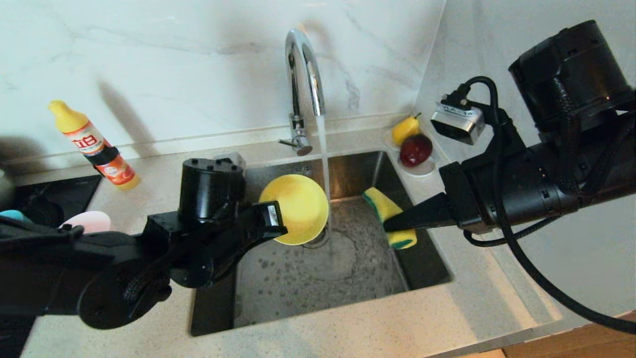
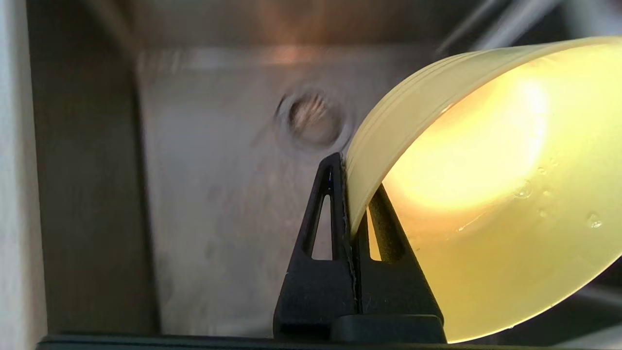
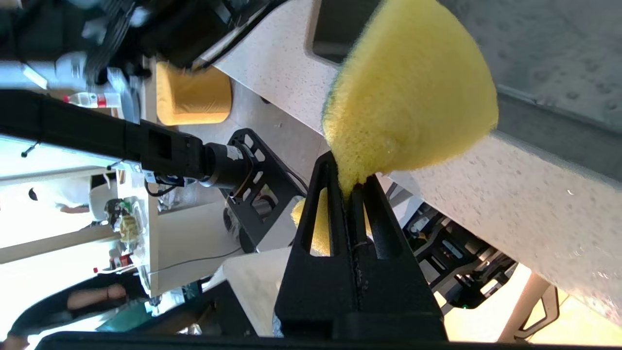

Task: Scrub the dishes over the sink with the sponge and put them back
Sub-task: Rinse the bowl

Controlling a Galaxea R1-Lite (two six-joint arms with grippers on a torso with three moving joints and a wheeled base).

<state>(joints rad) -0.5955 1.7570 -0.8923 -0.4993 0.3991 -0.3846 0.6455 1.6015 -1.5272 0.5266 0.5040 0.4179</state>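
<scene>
One yellow bowl (image 1: pixel 298 209) is being held by its rim in the pinching left gripper (image 1: pixel 278 223) over the sink (image 1: pixel 427 271), beside the running water, while one sponge (image 1: pixel 390 216) is being squeezed between the right gripper (image 1: pixel 390 226) jaws. One pink bowl (image 1: pixel 89 221) and a blue one (image 1: pixel 15 215) are being largely hidden behind the left arm on the counter.

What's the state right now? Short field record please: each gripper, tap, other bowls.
left gripper: shut on yellow bowl rim, held tilted over the sink
right gripper: shut on sponge, over the sink's right side
bowl and sponge: apart
tap: running, stream falls beside the bowl
pink bowl: on counter, left of sink
blue bowl: left edge, mostly hidden
</scene>
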